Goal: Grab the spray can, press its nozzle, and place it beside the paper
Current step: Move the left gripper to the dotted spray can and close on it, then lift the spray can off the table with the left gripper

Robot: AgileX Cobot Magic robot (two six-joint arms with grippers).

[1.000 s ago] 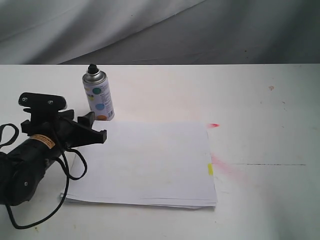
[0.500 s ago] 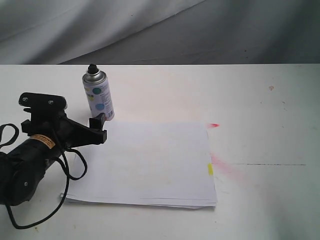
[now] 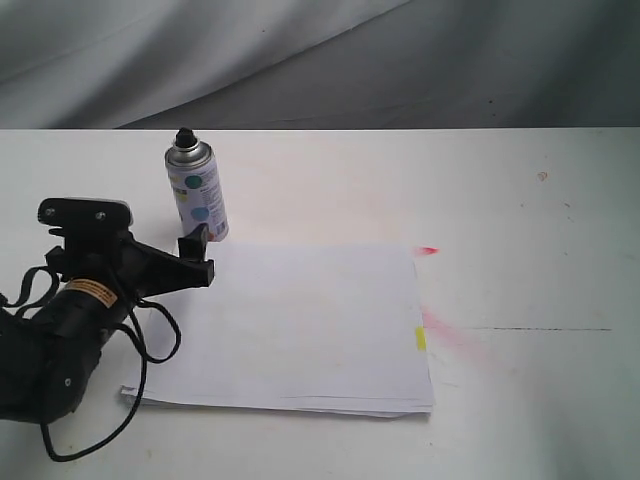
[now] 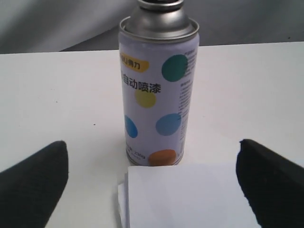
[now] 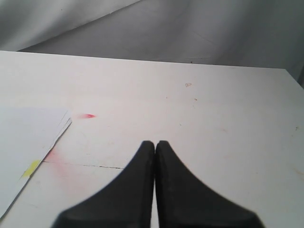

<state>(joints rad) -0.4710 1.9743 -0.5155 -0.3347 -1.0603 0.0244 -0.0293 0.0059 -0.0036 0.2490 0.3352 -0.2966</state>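
Spray can (image 4: pixel 154 90) before left gripper (image 3: pixel 203 252), jaws apart (nozzle (image 3: pixel 184 135) outside wrist view); right gripper (image 5: pixel 155 153) jaws together.

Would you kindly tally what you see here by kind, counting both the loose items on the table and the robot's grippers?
Spray can: 1
Paper stack: 1
Grippers: 2, the left gripper open and the right gripper shut
Total: 4
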